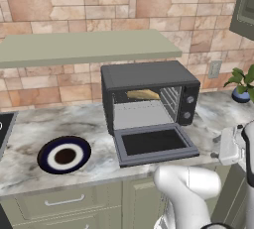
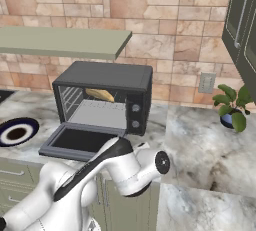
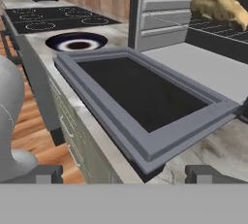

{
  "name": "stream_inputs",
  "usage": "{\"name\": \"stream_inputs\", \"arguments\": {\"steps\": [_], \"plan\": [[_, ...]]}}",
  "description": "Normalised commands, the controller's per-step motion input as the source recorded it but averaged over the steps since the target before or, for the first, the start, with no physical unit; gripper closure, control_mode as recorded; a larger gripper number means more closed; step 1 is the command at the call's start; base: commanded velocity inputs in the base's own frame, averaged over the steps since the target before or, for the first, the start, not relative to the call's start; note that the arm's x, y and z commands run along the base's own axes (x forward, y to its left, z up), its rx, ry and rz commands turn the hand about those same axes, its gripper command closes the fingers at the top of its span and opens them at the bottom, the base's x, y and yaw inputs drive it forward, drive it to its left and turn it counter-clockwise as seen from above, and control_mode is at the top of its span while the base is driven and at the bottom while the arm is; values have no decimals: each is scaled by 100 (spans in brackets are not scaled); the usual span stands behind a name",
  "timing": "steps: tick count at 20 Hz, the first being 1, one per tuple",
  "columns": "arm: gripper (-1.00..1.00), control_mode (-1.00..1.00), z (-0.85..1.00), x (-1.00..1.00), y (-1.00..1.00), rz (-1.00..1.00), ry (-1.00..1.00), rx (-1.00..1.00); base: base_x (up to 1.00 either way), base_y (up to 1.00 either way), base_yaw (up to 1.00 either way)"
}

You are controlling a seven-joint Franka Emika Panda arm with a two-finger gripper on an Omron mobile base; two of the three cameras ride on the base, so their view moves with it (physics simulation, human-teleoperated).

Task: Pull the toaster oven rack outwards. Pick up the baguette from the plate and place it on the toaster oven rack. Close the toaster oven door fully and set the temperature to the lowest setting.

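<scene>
The baguette [image 1: 143, 94] lies inside the toaster oven [image 1: 149, 77] (door [image 1: 154, 144] down), plate [image 1: 64, 154] to its left.

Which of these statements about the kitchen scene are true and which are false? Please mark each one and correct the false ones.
1. The baguette lies inside the toaster oven. True.
2. The toaster oven door is closed. False: it hangs fully open, lying flat over the counter edge.
3. The plate still holds bread. False: it is bare, left of the oven.
4. The gripper is open and holds nothing. True.
5. A potted plant stands on the counter to the right of the oven. True.
6. The oven's knobs are on its left side. False: they are on the right-hand panel.
</scene>
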Motion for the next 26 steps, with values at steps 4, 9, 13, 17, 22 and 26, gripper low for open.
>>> {"name": "stream_inputs", "arguments": {"steps": [4, 9, 13, 17, 22, 26], "plan": [[-100, -100, -6, 0, 0, 13, 0, 0, 0, 0, 0], [-100, -100, -6, 1, 0, 8, 0, 0, 0, 0, 0], [-100, -100, -6, 21, 1, 0, 0, 0, 0, 0, 0], [-100, -100, -19, 3, -17, 5, 0, 0, 0, 0, 0], [-100, -100, -25, 0, -6, 10, 0, 0, 0, 0, 0], [-100, -100, -19, 1, 0, 10, 0, 0, 0, 0, 0]]}}
